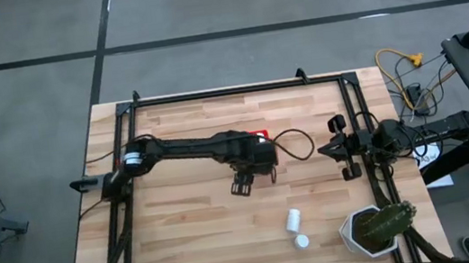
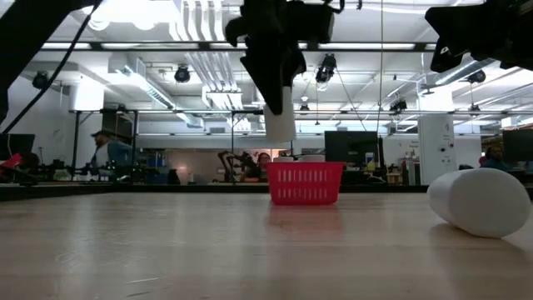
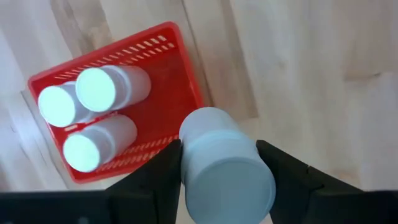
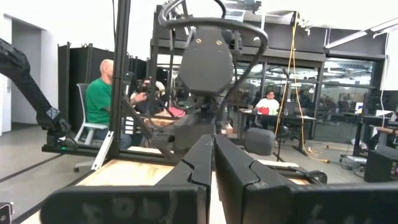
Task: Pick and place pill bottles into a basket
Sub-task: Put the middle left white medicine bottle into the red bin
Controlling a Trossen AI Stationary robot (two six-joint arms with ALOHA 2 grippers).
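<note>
Clamped in the left tool (image 3: 219,163), a small white cylindrical pill bottle (image 3: 225,168) was held above the near rim of the red slotted plastic basket (image 3: 186,68), which sat mid-surface with three bottles (image 3: 99,118) inside. Placing was the step judged in hand; a short advance over the basket, then release, was called for. Two bottles (image 1: 296,229) lay at the front, a little right of the middle. The right tool (image 4: 211,165) was pressed together, idle at the right edge.
</note>
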